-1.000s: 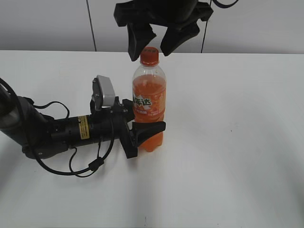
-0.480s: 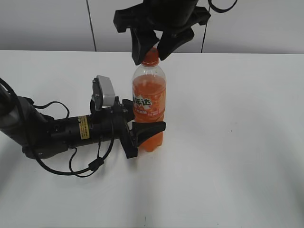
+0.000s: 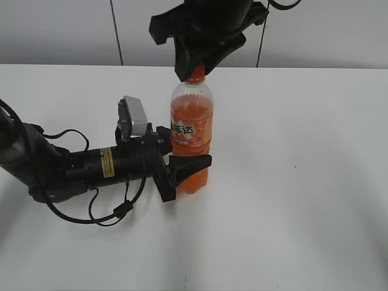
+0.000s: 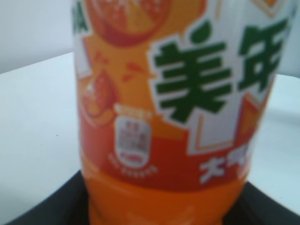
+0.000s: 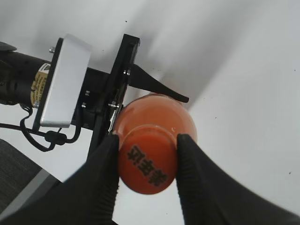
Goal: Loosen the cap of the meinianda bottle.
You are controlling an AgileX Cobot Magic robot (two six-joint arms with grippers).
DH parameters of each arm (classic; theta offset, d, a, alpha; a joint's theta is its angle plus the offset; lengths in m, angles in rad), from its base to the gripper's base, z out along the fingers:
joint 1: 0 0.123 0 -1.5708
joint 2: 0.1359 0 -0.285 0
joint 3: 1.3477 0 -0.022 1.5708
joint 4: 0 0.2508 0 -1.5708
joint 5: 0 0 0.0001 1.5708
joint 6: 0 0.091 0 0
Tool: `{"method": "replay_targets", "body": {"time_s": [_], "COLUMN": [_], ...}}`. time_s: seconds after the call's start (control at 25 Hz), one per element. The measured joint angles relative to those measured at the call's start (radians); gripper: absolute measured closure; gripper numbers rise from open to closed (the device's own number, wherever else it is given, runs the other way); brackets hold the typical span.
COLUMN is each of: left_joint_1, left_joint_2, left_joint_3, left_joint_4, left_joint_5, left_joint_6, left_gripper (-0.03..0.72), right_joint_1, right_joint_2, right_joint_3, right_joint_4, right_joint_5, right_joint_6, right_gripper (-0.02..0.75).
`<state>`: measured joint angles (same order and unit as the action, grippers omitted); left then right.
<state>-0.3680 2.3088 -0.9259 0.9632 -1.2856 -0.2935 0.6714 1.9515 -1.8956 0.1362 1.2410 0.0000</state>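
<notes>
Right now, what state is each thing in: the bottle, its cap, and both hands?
Clear plastic bottle of orange drink: upright on the white table, nearly full.
Small round orange screw cap: still on the neck.
Left hand: clamped around the bottle's lower body from the side.
Right hand: over the top, fingers against both sides of the cap.

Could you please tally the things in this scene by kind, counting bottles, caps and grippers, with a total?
Tall clear plastic soda bottle of orange drink: 1
Small round orange plastic screw cap: 1
Black robot gripper: 2, the left gripper around the bottle's lower body, the right gripper on either side of the cap
Total: 4
</notes>
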Motion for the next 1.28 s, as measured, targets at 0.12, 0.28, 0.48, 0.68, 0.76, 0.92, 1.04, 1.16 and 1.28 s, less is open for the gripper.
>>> {"method": "replay_targets", "body": {"time_s": [0.12,0.28,0.48,0.68,0.76,0.92,1.04,1.16,1.28], "left_joint_1": [0.0,0.0,0.0,0.0,0.0,0.0,0.0,0.0,0.0], "left_joint_2": [0.0,0.0,0.0,0.0,0.0,0.0,0.0,0.0,0.0], "left_joint_3": [0.0,0.0,0.0,0.0,0.0,0.0,0.0,0.0,0.0], "left_joint_4": [0.0,0.0,0.003,0.005,0.005,0.005,0.005,0.004,0.003], "left_joint_5": [0.0,0.0,-0.001,-0.003,-0.003,-0.003,-0.003,-0.003,-0.003], "left_joint_6": [0.0,0.002,0.006,0.015,0.018,0.02,0.021,0.021,0.021], "left_gripper": [0.288,0.288,0.288,0.291,0.291,0.291,0.291,0.291,0.291], "right_joint_1": [0.0,0.0,0.0,0.0,0.0,0.0,0.0,0.0,0.0], "right_joint_2": [0.002,0.002,0.002,0.003,0.003,0.003,0.003,0.003,0.003], "right_joint_3": [-0.002,-0.002,-0.002,-0.003,-0.003,-0.005,-0.006,-0.007,-0.01], "right_joint_4": [0.002,0.007,0.036,0.078,0.086,0.092,0.091,0.088,0.081], "right_joint_5": [0.0,0.0,0.0,0.0,0.0,0.0,0.0,0.0,0.001], "right_joint_6": [-0.081,-0.182,-0.418,-0.702,-0.786,-0.943,-1.039,-1.12,-1.19], "right_gripper": [0.458,0.46,0.462,0.463,0.463,0.463,0.463,0.463,0.463]}}
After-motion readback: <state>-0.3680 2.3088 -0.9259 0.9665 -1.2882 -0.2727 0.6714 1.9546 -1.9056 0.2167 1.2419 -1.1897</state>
